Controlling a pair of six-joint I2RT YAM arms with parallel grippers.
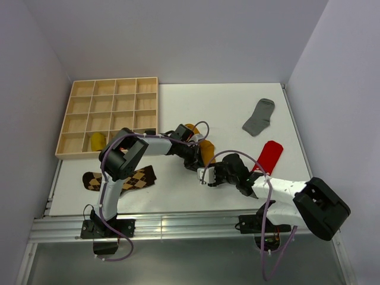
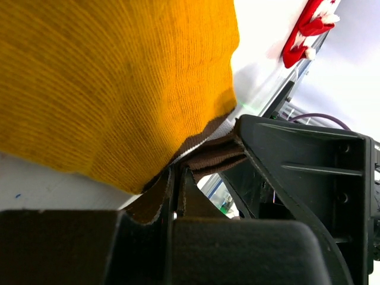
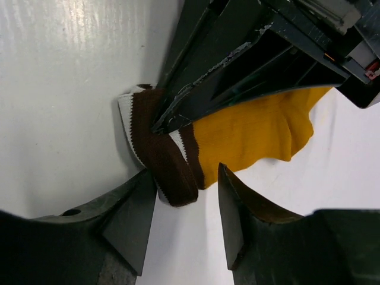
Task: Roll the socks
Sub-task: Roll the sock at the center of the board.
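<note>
One white table (image 1: pixel 178 196), a pale wooden grid tray (image 1: pixel 113 79) at its far left, a ribbed knit mustard sock (image 3: pixel 255 133) mid-table, its brown-and-white striped cuff (image 3: pixel 160 154) pinched flat in the left gripper (image 3: pixel 163 119), right gripper (image 3: pixel 185 178) spread astride that cuff

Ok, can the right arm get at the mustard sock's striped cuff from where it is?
Likely yes: the right fingers stand open either side of the striped cuff, nothing between. The left fingers, shut on it, crowd the far side.
</note>
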